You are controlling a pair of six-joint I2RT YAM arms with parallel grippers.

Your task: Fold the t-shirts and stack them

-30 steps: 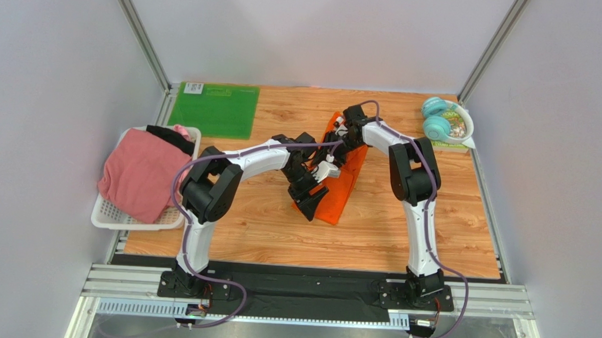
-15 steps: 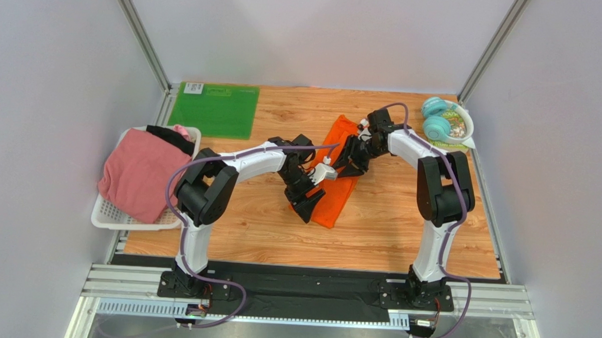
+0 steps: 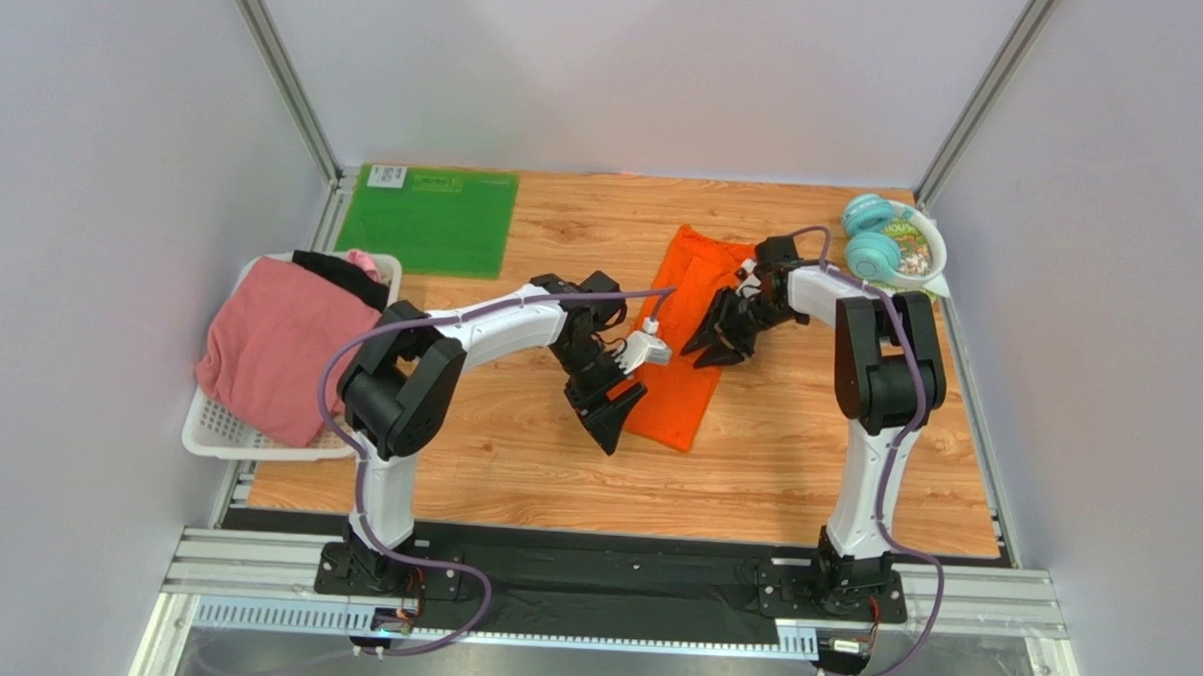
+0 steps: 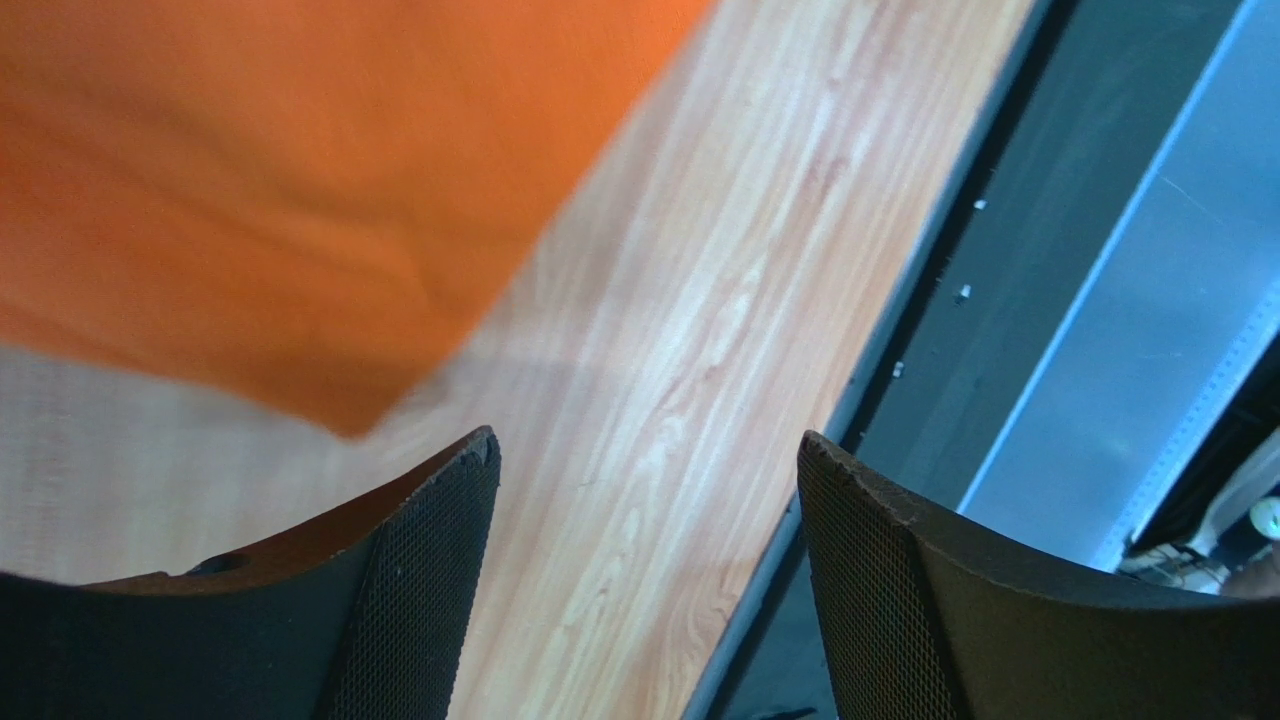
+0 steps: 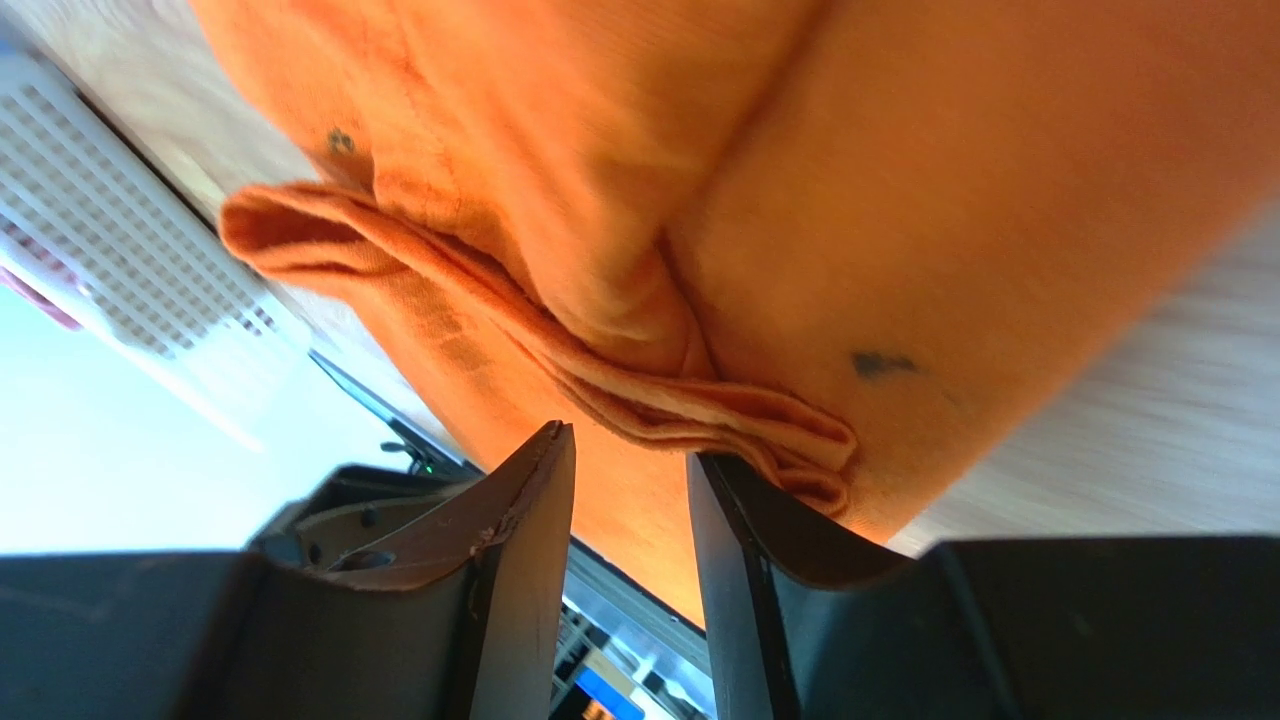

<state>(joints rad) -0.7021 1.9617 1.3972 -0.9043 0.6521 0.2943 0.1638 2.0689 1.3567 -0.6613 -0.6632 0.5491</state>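
The orange t-shirt (image 3: 679, 374) lies folded in a long strip on the wooden table, running from far to near. My left gripper (image 3: 608, 417) hovers at the shirt's near left corner, open, with only bare wood between its fingers (image 4: 646, 438); the orange t-shirt (image 4: 226, 195) lies just beyond its tips. My right gripper (image 3: 717, 339) is low over the shirt's right side. Its jaws (image 5: 631, 446) stand a narrow gap apart with nothing between them, and a layered fold of the orange t-shirt (image 5: 977, 195) touches one fingertip. A pink t-shirt (image 3: 277, 349) and a black t-shirt (image 3: 339, 274) sit in the basket.
A white basket (image 3: 206, 433) stands at the table's left edge. A green mat (image 3: 428, 220) lies at the far left. Teal headphones (image 3: 871, 235) rest at the far right corner. Metal rails run along the near edge.
My right gripper has swung from the shirt's middle to its right side. The orange shirt now lies wider and further right. My left gripper edged slightly nearer.
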